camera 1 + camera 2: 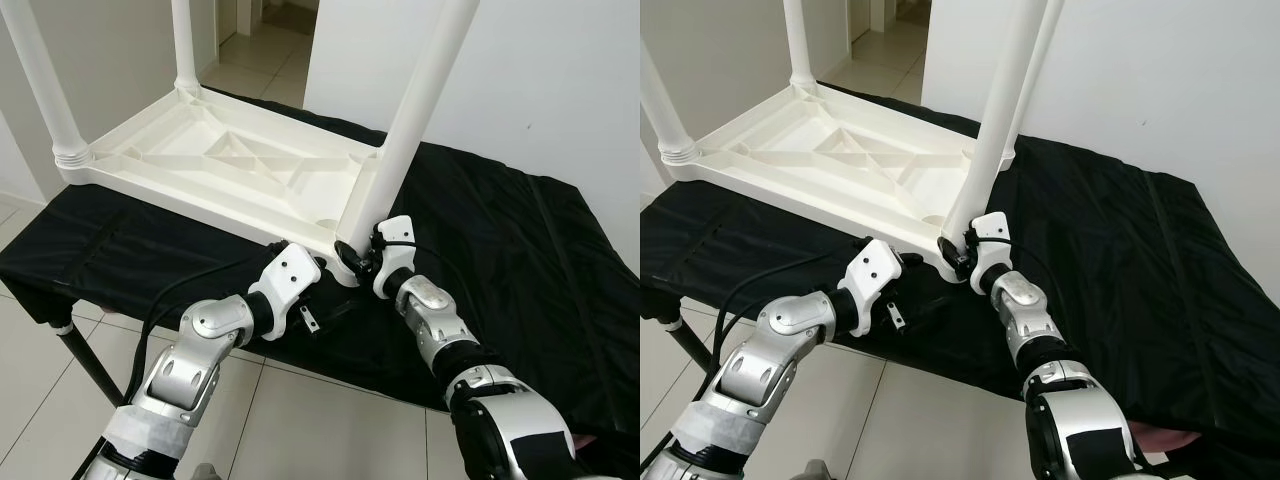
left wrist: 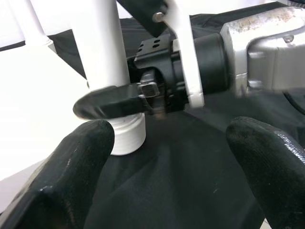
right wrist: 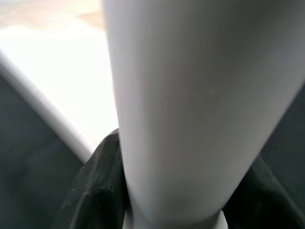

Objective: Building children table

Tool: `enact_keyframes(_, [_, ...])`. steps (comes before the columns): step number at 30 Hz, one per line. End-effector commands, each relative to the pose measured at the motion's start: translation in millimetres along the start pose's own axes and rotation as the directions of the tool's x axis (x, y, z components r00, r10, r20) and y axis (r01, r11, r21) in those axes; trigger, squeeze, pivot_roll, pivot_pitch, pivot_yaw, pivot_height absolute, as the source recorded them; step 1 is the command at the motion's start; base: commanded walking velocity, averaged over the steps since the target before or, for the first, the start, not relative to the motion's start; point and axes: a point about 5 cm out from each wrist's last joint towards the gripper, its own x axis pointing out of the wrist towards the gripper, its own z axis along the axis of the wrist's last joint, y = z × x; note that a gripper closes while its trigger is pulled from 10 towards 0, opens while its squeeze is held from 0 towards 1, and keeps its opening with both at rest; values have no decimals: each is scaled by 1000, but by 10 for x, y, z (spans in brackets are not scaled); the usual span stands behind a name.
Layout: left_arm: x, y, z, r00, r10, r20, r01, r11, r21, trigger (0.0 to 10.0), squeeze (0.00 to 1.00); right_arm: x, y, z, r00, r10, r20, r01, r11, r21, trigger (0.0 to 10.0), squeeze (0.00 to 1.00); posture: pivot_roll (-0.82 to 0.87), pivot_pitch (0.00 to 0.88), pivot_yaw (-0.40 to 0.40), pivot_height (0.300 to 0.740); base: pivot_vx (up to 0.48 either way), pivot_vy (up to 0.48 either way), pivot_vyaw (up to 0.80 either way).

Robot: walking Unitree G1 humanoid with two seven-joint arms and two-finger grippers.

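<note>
The white children table (image 1: 230, 165) lies upside down on the black-covered table (image 1: 520, 260). Our right gripper (image 1: 352, 255) has its jaws clenched on the near leg (image 1: 405, 130), low down; the left gripper (image 2: 167, 176) waits released beside it. We judge the plastic light, stiff and smooth, best held low.

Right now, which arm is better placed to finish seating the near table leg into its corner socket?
Right. The right gripper already has its jaws clamped round the base of the near leg at the tabletop corner. The left gripper sits open beside it, holding nothing.
</note>
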Motion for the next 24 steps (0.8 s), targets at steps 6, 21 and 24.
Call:
enact_keyframes(6, [23, -33, 0, 1000, 25, -5, -25, 1000, 0, 10000, 0, -133, 85, -171, 938, -335, -86, 333, 942, -31, 10000, 0, 65, 0, -146, 740, 0, 0, 0])
enact_keyframes(21, [25, -54, -11, 1000, 24, -7, -24, 1000, 0, 10000, 0, -132, 202, -114, 959, -272, -74, 275, 961, 22, 10000, 1000, 72, 0, -152, 740, 0, 0, 0])
enact_keyframes(24, [24, -56, -14, 1000, 29, -5, -29, 1000, -2, 10000, 0, -177, 176, -71, 965, -257, -59, 260, 964, 53, 10000, 1000, 73, 0, -156, 740, 0, 0, 0])
